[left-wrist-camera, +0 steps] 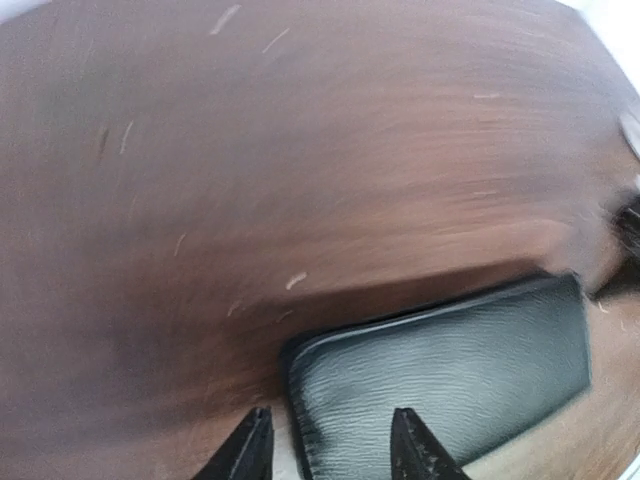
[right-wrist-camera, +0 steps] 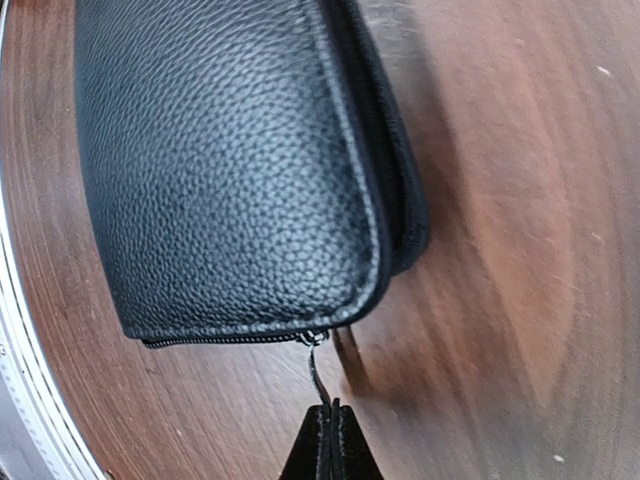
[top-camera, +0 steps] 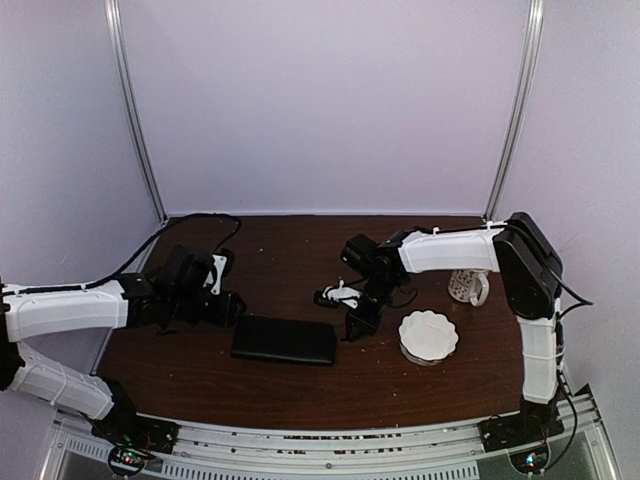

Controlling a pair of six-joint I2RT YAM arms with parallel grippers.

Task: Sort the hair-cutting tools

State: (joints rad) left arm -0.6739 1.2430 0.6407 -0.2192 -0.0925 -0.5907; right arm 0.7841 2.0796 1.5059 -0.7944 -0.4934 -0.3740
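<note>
Right gripper (right-wrist-camera: 326, 440) first: its fingers are pressed together on the zip pull (right-wrist-camera: 316, 362) at the corner of the black case (right-wrist-camera: 230, 160), which lies flat and closed on the table (right-wrist-camera: 500, 200). Left gripper (left-wrist-camera: 332, 435) stands spread, one fingertip over the case's other end and one over bare wood, gripping nothing. To open the case well I would press that left end down before drawing the pull along the zip's line, low and slow (a thin tab slips out of a pinch easily). No scissors lie on the table just behind the case, near my right wrist; the small black clips I cannot make out.
</note>
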